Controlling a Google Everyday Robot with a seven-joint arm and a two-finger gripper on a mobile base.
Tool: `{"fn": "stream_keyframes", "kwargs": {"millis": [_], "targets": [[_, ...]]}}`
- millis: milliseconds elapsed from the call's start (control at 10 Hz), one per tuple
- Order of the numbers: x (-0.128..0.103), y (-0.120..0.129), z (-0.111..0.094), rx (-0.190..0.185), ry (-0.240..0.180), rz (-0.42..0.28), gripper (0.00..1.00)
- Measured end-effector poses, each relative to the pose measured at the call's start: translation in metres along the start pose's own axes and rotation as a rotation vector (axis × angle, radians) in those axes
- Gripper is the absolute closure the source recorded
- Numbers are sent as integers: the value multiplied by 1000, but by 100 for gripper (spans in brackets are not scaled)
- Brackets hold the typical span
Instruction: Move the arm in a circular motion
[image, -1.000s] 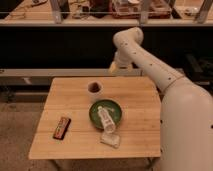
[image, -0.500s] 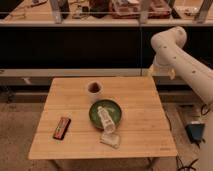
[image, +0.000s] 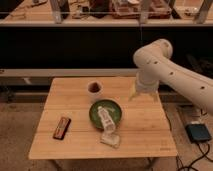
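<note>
The arm (image: 172, 76) comes in from the right side and bends at a thick joint high up, at about 1 o'clock from the middle of the table (image: 145, 136). From this joint it goes down to the gripper (image: 134, 94), which hangs high over the far right part of the table. I cannot tell if the gripper is open or closed, but it seems to hold nothing.

The green bowl (image: 93, 111) stands near the middle of the table, and a clear bottle (image: 104, 119) lies in it. The gripper is at about 1 o'clock from the bowl. The brown cup (image: 94, 88) is near the gripper, at its 9 o'clock.

I think the danger is a loss of height. If the circle goes toward 9 o'clock at a much lower level, the gripper could hit the cup and tip it. A swing toward 7 o'clock that low could push the bowl or roll the bottle out. A circle that dips lower could strike the table itself.
</note>
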Motion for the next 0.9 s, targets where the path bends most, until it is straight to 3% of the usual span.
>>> {"fn": "stream_keyframes", "kwargs": {"millis": [200,300,500,600,700,800,900], "targets": [[-26,-82,-7,132,-42,-131,30],[-34,-144,-14,244,-57,-239,30],[-23,-226,-25,410,-39,-380,30],[-2,-267,-28,497,-2,-450,30],[28,-296,-24,556,45,-497,30],[71,-310,-10,578,108,-525,30],[114,-304,7,559,164,-533,30]]}}
